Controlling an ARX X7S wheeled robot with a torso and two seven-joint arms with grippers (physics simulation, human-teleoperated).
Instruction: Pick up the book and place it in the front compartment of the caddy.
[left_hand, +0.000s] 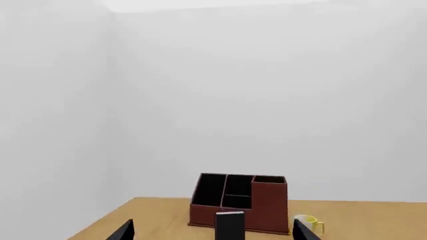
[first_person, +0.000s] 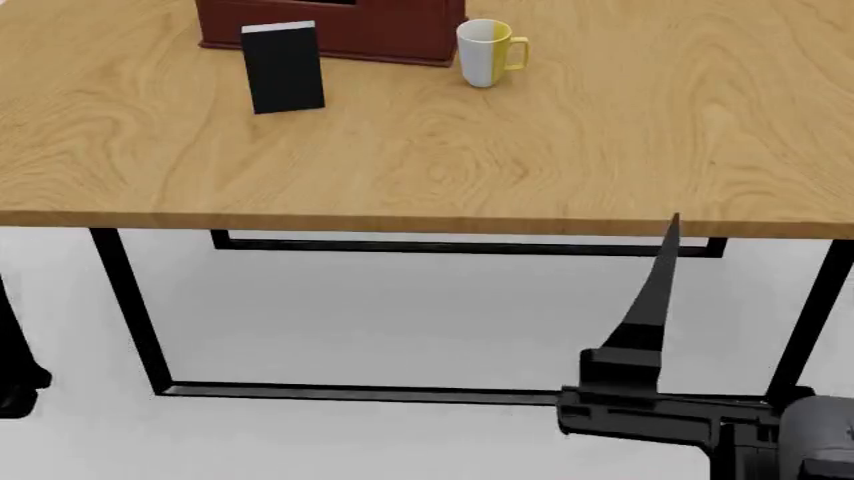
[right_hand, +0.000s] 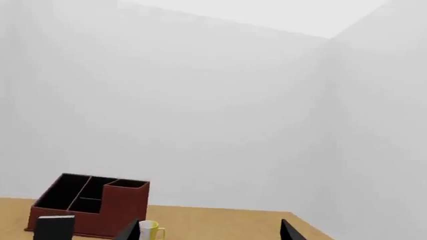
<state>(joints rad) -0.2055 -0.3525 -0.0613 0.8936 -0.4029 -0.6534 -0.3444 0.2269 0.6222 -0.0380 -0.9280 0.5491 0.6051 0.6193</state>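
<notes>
Standing upright on the table (first_person: 561, 150), the thin black book (first_person: 282, 68) sits just before the caddy (first_person: 387, 25), cut off above. Left wrist: book (left_hand: 229, 226), left gripper (left_hand: 212, 231) spread, empty. Right wrist: right gripper (right_hand: 210, 231) likewise spread; mug (right_hand: 152, 231) half hidden.

Book (first_person: 283, 68): thin, black, white top edge, standing upright on the wooden surface (first_person: 427, 150), just in front of the caddy (first_person: 334, 28), apart from it. Caddy: dark red-brown box, black interior split by thin red dividers, open top, resting upright.
</notes>
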